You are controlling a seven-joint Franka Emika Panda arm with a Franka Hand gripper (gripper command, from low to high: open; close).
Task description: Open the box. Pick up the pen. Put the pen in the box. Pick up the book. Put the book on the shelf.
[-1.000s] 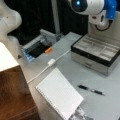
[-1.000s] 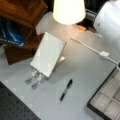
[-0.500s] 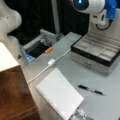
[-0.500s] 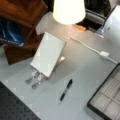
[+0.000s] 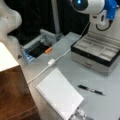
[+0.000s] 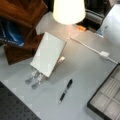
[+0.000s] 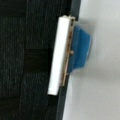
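No brand or writing can be read anywhere. The box (image 5: 96, 53) stands open, its grey compartments bare. The pen (image 5: 90, 90) lies on the table (image 5: 62, 67) in front of it, beside the book (image 5: 59, 96), as half a second ago. The shelf (image 5: 11, 92) is at a front view's left. The gripper is at a front view's top right, its opening not seen.
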